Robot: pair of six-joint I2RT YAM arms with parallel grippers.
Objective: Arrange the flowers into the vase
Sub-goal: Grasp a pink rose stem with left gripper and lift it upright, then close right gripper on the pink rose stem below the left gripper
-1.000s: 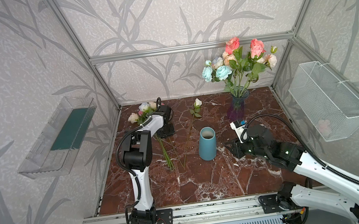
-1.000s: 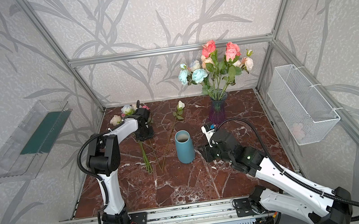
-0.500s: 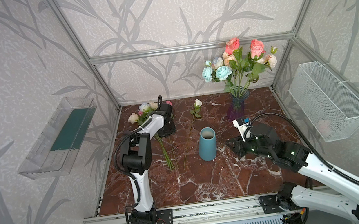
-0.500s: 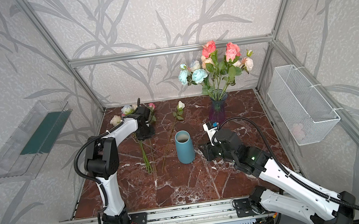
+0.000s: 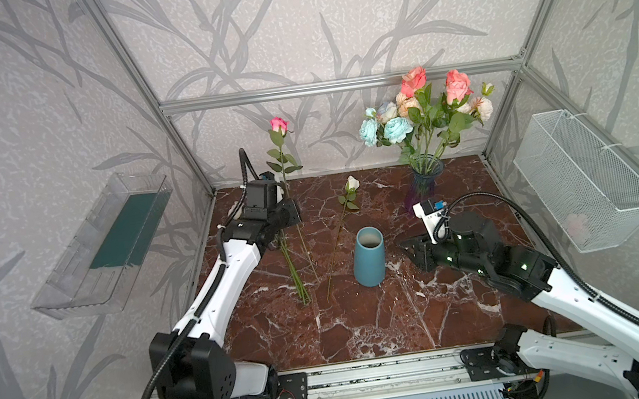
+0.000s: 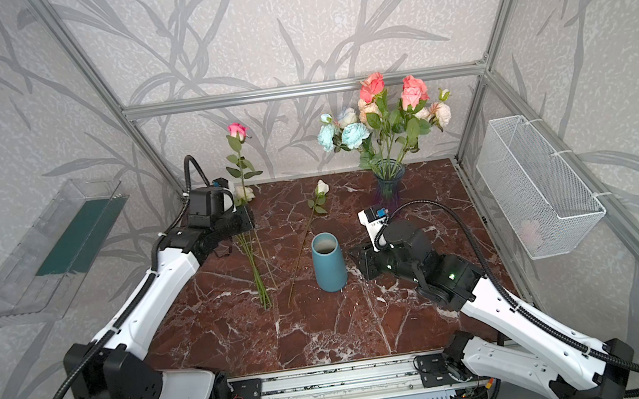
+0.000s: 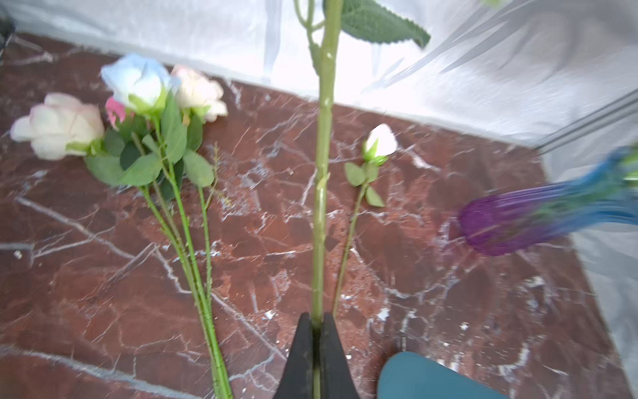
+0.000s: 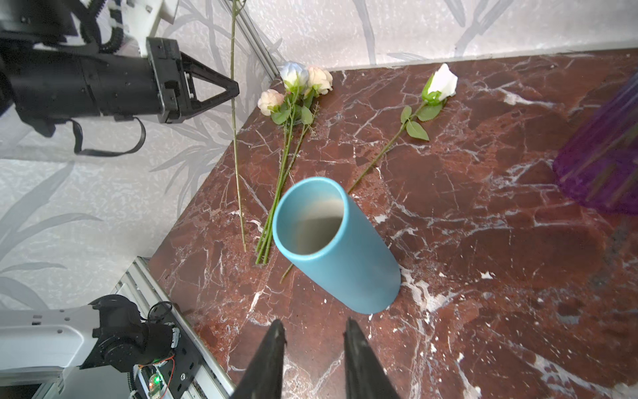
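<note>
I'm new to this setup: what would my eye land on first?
The tall bouquet of coral, cream and pale blue roses in a purple glass vase at the back right stands out most. A long-stemmed pink rose is held upright by the shut left claw near the back left corner. An empty teal cylindrical vase stands mid-table, the open right claw beside it.

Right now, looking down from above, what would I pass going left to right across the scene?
Clear wall tray → pink rose in the left gripper → blue vase → purple glass vase → wire basket.
</note>
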